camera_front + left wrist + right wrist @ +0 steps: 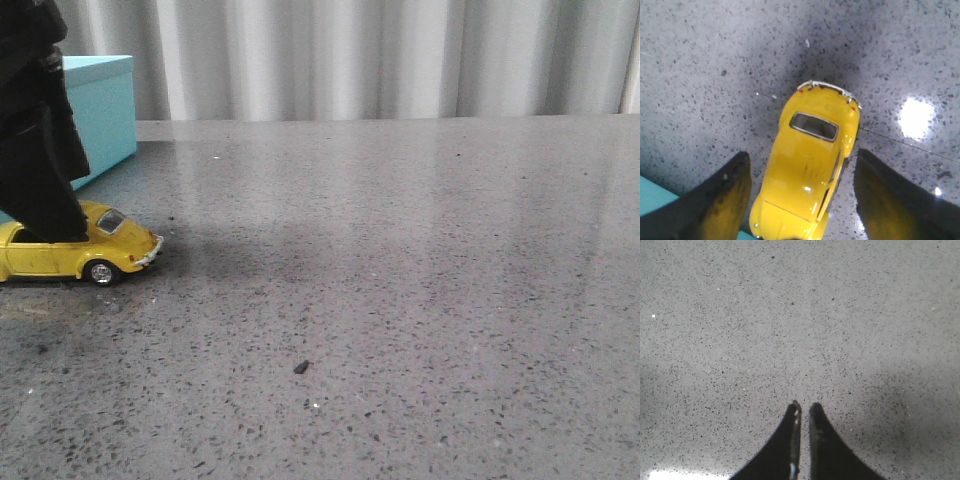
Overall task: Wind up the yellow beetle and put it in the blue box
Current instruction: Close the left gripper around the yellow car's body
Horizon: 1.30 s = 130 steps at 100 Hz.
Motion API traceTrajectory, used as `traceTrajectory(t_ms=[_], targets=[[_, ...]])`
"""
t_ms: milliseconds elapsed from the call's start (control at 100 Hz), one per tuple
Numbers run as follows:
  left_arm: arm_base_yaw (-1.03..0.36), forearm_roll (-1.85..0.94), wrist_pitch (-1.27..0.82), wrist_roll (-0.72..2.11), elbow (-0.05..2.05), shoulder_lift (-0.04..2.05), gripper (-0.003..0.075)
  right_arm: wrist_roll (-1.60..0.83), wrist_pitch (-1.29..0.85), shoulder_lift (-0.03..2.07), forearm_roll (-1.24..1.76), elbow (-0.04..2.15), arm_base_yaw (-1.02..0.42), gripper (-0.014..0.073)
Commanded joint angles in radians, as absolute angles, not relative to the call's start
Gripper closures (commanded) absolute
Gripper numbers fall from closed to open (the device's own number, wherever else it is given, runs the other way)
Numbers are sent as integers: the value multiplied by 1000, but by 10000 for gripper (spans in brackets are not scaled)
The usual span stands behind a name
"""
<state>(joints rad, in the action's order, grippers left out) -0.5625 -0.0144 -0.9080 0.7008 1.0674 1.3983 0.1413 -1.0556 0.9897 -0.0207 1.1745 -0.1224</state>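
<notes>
Left gripper (800,200) spread wide over yellow beetle (810,160), not gripping.

Fingers (722,200) straddling the car, one per side, gaps visible between pads and body in left wrist view; contact on the hidden front part cannot tell. Beetle on all wheels on grey speckled table (400,300), at front view's left edge, just in front of blue box (100,115). Right gripper (804,412) pinched nearly closed, holding nothing, above bare tabletop. Small dark speck (300,367) lying well apart from car.
</notes>
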Motion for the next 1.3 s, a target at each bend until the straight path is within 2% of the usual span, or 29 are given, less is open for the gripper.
traceTrajectory(t_ms=[0, 290, 470, 1290], targets=[[-570, -15, -869, 702, 1101, 1376, 318, 136, -996, 974, -25, 1206, -117, 635], [-570, -14, -827, 750, 1101, 1400, 318, 136, -993, 974, -25, 1206, -117, 635], [-570, -14, -886, 750, 1101, 1414, 318, 136, -995, 974, -25, 1206, -117, 635], [-570, -18, -880, 832, 1099, 1450, 318, 136, -995, 965, -25, 1206, -117, 635]])
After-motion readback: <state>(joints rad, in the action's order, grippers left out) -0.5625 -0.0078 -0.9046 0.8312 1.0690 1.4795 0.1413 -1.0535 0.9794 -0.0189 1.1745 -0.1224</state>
